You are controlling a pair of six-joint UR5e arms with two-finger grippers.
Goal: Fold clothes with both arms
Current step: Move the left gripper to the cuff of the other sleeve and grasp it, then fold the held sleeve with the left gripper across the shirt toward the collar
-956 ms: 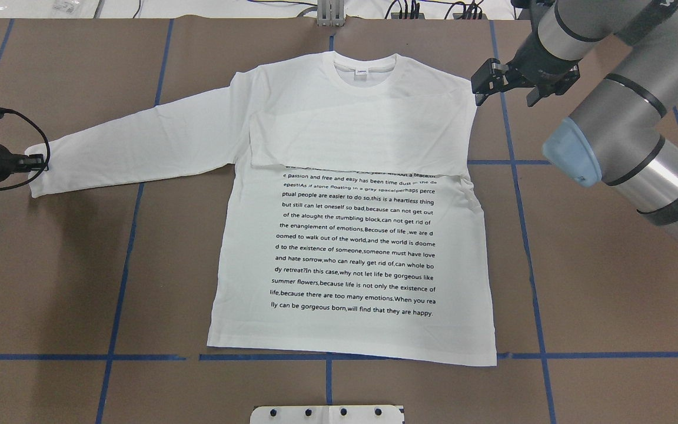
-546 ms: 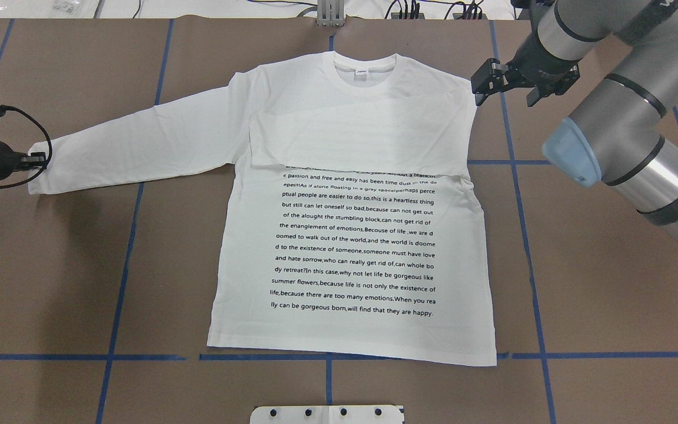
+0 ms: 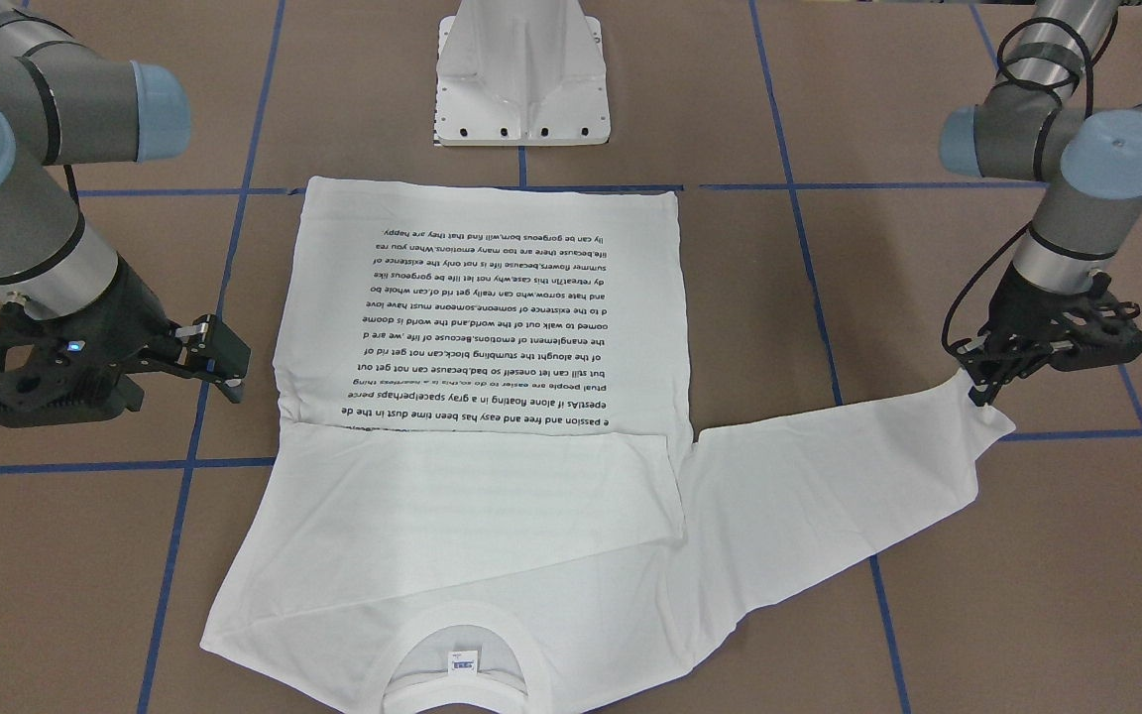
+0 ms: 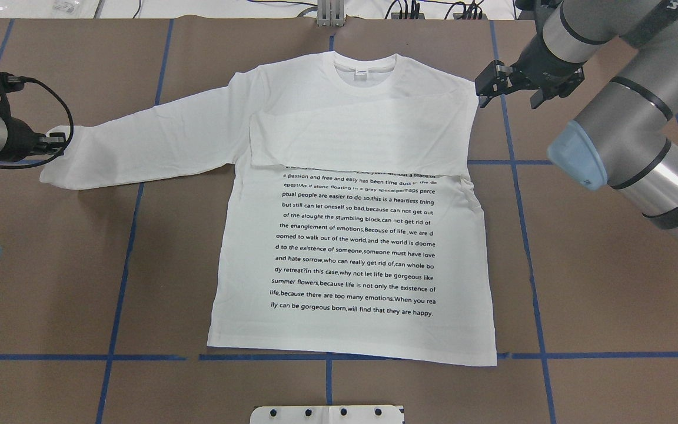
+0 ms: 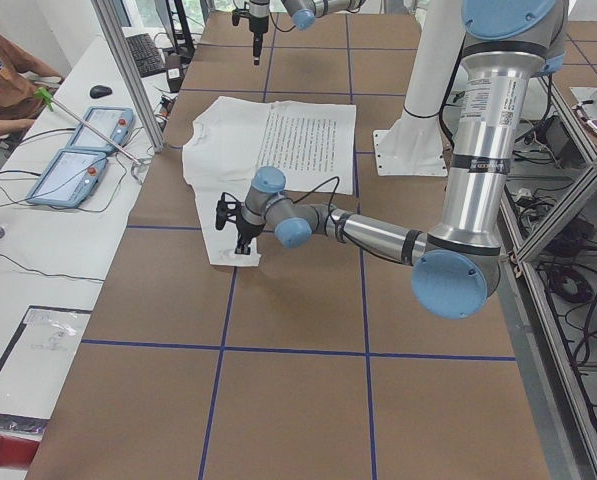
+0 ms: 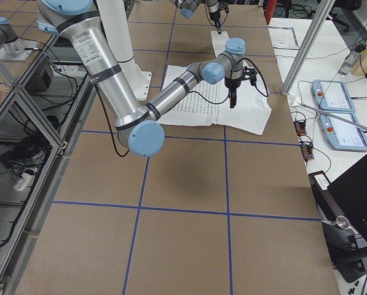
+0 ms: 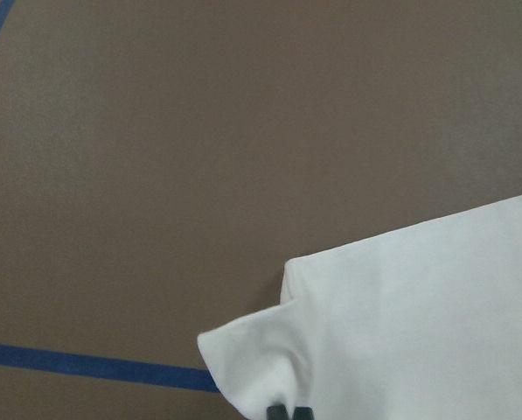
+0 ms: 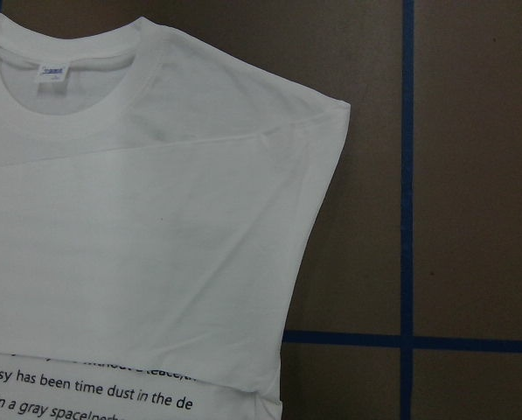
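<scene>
Shirt [image 4: 351, 235] looks light and floppy, so grab hems: your left gripper [image 4: 61, 143] is pinching the cuff [image 7: 243, 367], right gripper [image 4: 507, 94] hangs open by the shoulder [image 8: 313, 122].

Left claw [image 3: 979, 397] pinched closed, right claw [image 4: 507, 94] spread open, both wrists pointing downward

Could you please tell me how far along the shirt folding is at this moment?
Done: one sleeve of the white long-sleeved cotton shirt with black text lies folded across the chest, covering the top lines. In hand: the left gripper pinches the cuff of the other, outstretched sleeve, lifting it slightly. The right gripper hovers open beside the shoulder, holding nothing. Left: that sleeve and the body folds.
</scene>
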